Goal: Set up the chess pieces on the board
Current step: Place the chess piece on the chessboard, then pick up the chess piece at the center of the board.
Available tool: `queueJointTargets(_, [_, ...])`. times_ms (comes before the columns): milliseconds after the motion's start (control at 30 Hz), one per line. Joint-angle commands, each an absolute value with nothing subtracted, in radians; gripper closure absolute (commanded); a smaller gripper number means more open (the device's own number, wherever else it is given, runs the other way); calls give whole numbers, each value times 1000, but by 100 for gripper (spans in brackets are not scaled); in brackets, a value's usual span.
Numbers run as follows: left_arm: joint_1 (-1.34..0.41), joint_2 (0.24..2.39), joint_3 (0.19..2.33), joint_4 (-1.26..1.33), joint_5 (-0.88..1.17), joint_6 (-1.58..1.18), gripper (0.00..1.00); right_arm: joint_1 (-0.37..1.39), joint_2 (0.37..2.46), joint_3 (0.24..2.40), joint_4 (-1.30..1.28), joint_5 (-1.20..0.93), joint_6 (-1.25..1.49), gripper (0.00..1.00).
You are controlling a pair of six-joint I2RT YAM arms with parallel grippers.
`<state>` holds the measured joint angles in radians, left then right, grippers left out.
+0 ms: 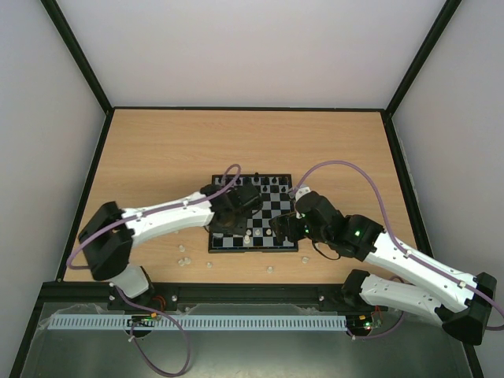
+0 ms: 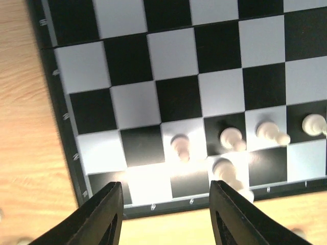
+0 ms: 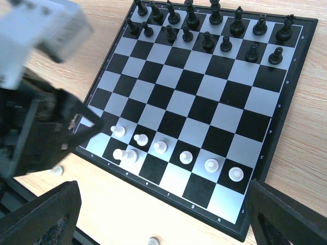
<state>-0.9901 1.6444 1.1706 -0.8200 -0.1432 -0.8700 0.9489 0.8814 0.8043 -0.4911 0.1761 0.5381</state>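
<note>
Judging halfway: board [image 3: 204, 109] at centre of table [image 1: 157, 157], black pieces [image 3: 214, 30] set at 12 o'clock, six white pawns [image 3: 185, 156] at 6 o'clock. Off-board at 7 o'clock, spare whites [image 1: 183, 260] loose. Parted and empty, left gripper [image 2: 164, 186] and right gripper [image 3: 163, 189]

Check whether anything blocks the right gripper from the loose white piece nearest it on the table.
Nothing visible does. The right gripper hangs open over the board at its near edge, and the loose white piece lies on open table just off that edge. The left gripper is away at the board's corner.
</note>
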Motion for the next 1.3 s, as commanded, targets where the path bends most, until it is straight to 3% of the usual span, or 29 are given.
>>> queueJointTargets(0, [-1000, 1509, 1091, -927, -172, -942, 50, 946, 865, 795, -492, 166, 525, 11])
queueJointTargets(267, [-1052, 1357, 923, -927, -132, -1056, 49, 946, 863, 795, -492, 166, 524, 11])
queueJointTargets(700, [-1191, 1350, 758, -784, -85, -1207, 51, 946, 867, 797, -494, 170, 525, 11])
queueJointTargets(933, [-1195, 1389, 742, -748, -93, -1201, 67, 946, 862, 795, -495, 173, 528, 11])
queueJointTargets(1267, [-1197, 1380, 773, -759, -96, -1194, 69, 946, 860, 793, -492, 173, 528, 11])
